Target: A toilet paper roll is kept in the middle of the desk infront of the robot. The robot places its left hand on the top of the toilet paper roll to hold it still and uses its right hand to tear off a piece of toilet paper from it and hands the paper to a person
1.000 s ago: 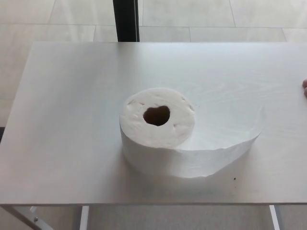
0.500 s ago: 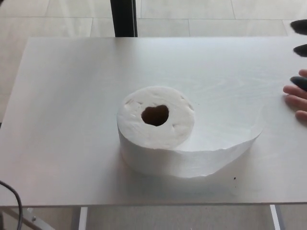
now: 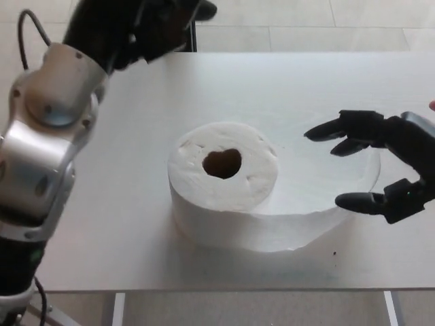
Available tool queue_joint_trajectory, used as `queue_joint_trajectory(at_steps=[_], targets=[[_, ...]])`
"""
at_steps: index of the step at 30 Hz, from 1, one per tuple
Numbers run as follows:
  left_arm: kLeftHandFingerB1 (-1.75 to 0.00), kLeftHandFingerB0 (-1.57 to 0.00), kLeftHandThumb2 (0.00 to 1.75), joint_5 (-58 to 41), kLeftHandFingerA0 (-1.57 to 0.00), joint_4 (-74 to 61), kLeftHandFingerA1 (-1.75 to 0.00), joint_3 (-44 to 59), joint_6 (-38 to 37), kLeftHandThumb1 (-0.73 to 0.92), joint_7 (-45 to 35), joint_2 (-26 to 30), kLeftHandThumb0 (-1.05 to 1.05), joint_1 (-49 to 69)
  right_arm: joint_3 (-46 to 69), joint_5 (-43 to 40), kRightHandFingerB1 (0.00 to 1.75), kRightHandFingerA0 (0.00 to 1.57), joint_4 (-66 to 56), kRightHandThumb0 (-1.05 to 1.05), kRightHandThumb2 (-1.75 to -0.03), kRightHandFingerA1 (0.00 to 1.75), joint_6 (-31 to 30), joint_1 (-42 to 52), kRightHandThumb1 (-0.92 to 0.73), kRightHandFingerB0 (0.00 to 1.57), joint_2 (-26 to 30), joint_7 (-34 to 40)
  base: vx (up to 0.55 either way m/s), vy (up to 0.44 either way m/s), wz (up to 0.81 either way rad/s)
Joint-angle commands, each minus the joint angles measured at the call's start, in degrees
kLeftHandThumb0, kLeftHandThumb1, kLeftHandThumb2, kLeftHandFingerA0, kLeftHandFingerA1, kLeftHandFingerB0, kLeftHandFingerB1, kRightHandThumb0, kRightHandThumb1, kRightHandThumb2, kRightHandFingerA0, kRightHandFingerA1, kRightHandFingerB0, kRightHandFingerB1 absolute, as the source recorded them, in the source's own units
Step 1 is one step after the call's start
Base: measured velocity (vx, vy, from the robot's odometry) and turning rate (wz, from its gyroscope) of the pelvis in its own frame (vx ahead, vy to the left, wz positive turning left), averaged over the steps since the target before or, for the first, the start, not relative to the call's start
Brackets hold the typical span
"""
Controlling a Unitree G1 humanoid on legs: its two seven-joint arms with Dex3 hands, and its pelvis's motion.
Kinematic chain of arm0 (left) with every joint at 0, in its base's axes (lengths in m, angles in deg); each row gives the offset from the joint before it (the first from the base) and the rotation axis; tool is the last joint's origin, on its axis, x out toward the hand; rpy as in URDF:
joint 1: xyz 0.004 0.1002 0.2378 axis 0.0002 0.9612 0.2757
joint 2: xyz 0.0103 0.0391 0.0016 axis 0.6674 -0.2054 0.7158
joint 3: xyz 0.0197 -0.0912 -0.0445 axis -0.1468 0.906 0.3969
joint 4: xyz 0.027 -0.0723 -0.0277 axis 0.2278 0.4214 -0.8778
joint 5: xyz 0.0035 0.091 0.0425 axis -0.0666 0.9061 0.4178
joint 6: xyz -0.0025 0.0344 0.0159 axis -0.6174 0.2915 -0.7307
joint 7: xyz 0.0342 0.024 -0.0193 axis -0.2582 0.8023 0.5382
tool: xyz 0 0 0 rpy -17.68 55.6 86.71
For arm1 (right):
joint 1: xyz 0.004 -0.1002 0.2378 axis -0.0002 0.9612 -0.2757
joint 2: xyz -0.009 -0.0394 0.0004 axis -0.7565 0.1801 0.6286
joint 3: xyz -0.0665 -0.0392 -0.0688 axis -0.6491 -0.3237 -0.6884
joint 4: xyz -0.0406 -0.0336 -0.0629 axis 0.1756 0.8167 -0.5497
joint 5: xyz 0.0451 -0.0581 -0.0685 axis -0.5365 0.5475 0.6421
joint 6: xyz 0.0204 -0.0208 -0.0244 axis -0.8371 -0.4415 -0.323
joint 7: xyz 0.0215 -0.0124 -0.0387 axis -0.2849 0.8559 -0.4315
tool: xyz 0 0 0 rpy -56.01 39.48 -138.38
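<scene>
A white toilet paper roll [image 3: 223,183] stands on end in the middle of the white desk [image 3: 122,170], its brown core hole facing up. A loose tail of paper [image 3: 326,210] curves off its lower right side and lies on the desk. My right hand [image 3: 380,170] hovers open just right of the roll, above the tail, fingers spread and pointing left. My left hand [image 3: 146,27] is raised at the top left, well behind and above the roll, with the silver forearm [image 3: 47,129] below it; its finger state is unclear.
A person's fingertip [image 3: 431,106] shows at the right edge of the desk. A dark post [image 3: 193,41] stands behind the far desk edge. Pale floor tiles surround the desk; its metal legs show below the front edge.
Both arms have come into view: the left arm came in at the left side, the right hand moved in from the right over the paper tail. The person's hand drew back to the edge.
</scene>
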Motion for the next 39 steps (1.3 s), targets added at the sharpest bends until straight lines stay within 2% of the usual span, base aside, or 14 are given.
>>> queue_joint_trajectory(at_steps=[1, 5, 15, 19, 20, 24, 28, 29, 30, 32, 34, 35, 36, 39], targets=[[-0.45, -0.53, 0.54, 11.92, -0.56, -3.21, -0.49, -6.87, 4.57, 0.51, 3.65, 1.96, -0.47, 7.92, -1.57, 7.12, 0.40, 0.53, -0.24, -0.61, -0.56, 0.64, 4.51, 2.91, -0.48, 0.48, 2.95, -1.59, 0.00, 0.000, 0.00], [-0.45, -0.52, 0.54, 13.54, -0.57, -4.14, -0.52, -8.68, 4.45, 0.51, 4.39, 1.51, -0.50, 11.90, -2.04, 7.00, 0.49, 0.42, -1.68, -0.64, -0.82, 0.61, 2.16, 4.25, -0.40, 0.35, 4.31, -3.99, 0.00, 0.000, 0.00], [-0.46, -0.56, 0.55, 20.84, -0.61, -5.77, -0.57, -14.74, 3.48, 0.50, 5.50, 1.64, -0.53, 17.29, -2.04, 9.18, 0.39, 0.51, -1.16, -0.65, -0.57, 0.67, 4.21, 5.22, -0.51, 0.46, 4.03, -3.25, 0.00, 0.000, 0.00], [-0.46, -0.55, 0.55, 21.74, -0.60, -5.23, -0.58, -14.67, 3.52, 0.51, 5.28, 1.59, -0.54, 18.56, -2.12, 10.40, 0.49, 0.47, -1.08, -0.69, -0.84, 0.66, 3.97, 4.65, -0.42, 0.38, 4.28, -3.71, 0.00, 0.000, 0.00], [-0.46, -0.55, 0.56, 22.31, -0.61, -4.85, -0.59, -14.72, 3.17, 0.50, 5.53, 1.45, -0.54, 18.70, -2.27, 10.69, 0.38, 0.47, -0.94, -0.63, -0.57, 0.60, 3.90, 4.34, -0.52, 0.46, 4.23, -3.92, 0.00, 0.000, 0.00], [-0.57, -0.52, 0.77, 25.98, -0.66, -3.88, -0.71, -16.22, 2.08, 0.38, 6.55, 1.26, -0.54, 18.87, -3.16, 12.71, 0.51, 0.48, -1.49, -0.62, -0.84, 0.69, 3.13, 3.48, -0.41, 0.38, 3.16, -3.72, 0.00, 0.000, 0.00], [-0.57, -0.52, 0.77, 28.58, -0.66, -3.43, -0.70, -17.48, 0.38, 0.37, 6.10, 1.54, -0.53, 19.21, -3.59, 15.72, 0.42, 0.52, -1.59, -0.54, -0.57, 0.73, 3.28, 3.01, -0.53, 0.46, 1.62, -1.13, 0.00, 0.000, 0.00], [-0.47, -0.58, 0.55, 29.48, -0.76, -3.57, -1.21, -17.78, 0.22, 0.46, 6.01, 1.73, -0.52, 19.42, -3.68, 17.11, 0.53, 0.47, -1.18, -0.54, -0.82, 0.71, 3.89, 2.85, -0.40, 0.39, 1.14, 0.25, 0.00, 0.000, 0.00], [-0.46, -0.58, 0.55, 29.81, -0.85, -3.34, -1.21, -17.75, -0.14, 0.45, 6.07, 1.66, -0.52, 19.64, -3.87, 18.82, 0.41, 0.45, -1.44, -0.51, -0.56, 0.61, 3.28, 2.89, -0.52, 0.45, 0.88, 1.05, 0.00, 0.000, 0.00], [-0.47, -0.59, 0.57, 30.33, -0.93, -2.71, -1.30, -17.59, -0.89, 0.47, 6.74, 1.28, -0.52, 20.71, -4.58, 24.27, 0.53, 0.53, -1.56, -0.54, -0.81, 0.74, 3.53, 3.22, -0.39, 0.38, 0.65, 4.58, 0.00, 0.000, 0.00], [-0.58, -0.51, 0.80, 30.73, -0.90, -2.33, -1.17, -17.26, -0.83, 0.39, 7.20, 0.93, -0.55, 21.40, -5.73, 29.05, 0.41, 0.62, -2.04, -0.49, -0.56, 0.78, 2.51, 3.37, -0.52, 0.44, 1.36, 5.67, 0.00, 0.000, 0.00], [-0.58, -0.52, 0.76, 30.80, -0.90, -2.23, -1.10, -17.06, -0.79, 0.39, 7.28, 0.89, -0.52, 21.60, -6.27, 31.21, 0.41, 0.67, -2.26, -0.44, -0.56, 0.82, 1.91, 3.51, -0.53, 0.44, 1.68, 6.13, 0.00, 0.000, 0.00], [-0.58, -0.51, 0.76, 30.77, -0.91, -2.32, -1.10, -16.79, -0.92, 0.39, 7.36, 0.91, -0.51, 21.75, -6.83, 33.69, 0.43, 0.79, -2.06, -0.43, -0.57, 1.27, 1.65, 3.70, -0.51, 0.47, 1.79, 7.80, 0.00, 0.000, 0.00], [-0.47, -0.57, 0.55, 30.46, -0.91, -2.09, -1.08, -16.11, -1.24, 0.49, 7.90, 0.40, -0.46, 22.02, -8.30, 39.56, 0.42, 0.85, -1.45, -0.37, -0.60, 1.35, 0.73, 3.97, -0.59, 0.50, 1.96, 11.74, 0.00, 0.000, 0.00]])
